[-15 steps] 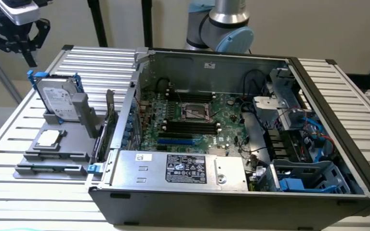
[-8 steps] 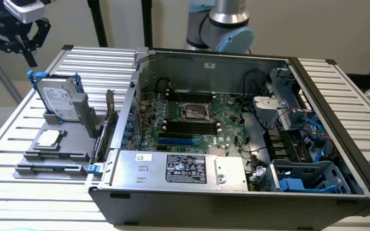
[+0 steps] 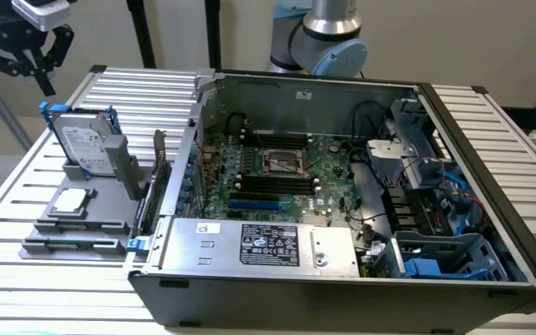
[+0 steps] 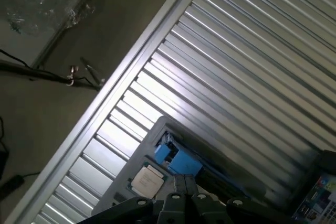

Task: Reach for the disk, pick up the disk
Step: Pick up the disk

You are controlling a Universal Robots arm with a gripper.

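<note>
Nearest the exterior camera stands the dark front wall of an open computer case (image 3: 343, 296). Just behind that wall a silver box with a black label (image 3: 268, 244) lies across the case, and the green motherboard (image 3: 278, 174) lies farther in.

The disk (image 3: 86, 143) is outside the case, on the exterior view's left. It stands upright on its edge in a slot of a grey holder (image 3: 82, 225), with its white label facing the camera and its blue frame showing along the top. In the wrist view it is seen from above as a blue strip (image 4: 181, 162) at the holder's (image 4: 157, 127) edge. On the near side of the disk, a small square silver chip (image 3: 70, 201) (image 4: 147, 179) lies flat in a recess of the same holder. The holder rests on a slatted metal table (image 3: 137, 87) (image 4: 236, 51) that also carries the case.

The gripper (image 3: 28, 59) hangs in the air at the far left of the exterior view, higher than the disk and well apart from it. Its black fingers (image 3: 52, 50) appear closed together, with nothing between them. Behind the case rises the arm's grey and blue base (image 3: 329, 35). Past the table's edge, the wrist view shows dark floor (image 4: 47, 129) with a thin cable across it.
</note>
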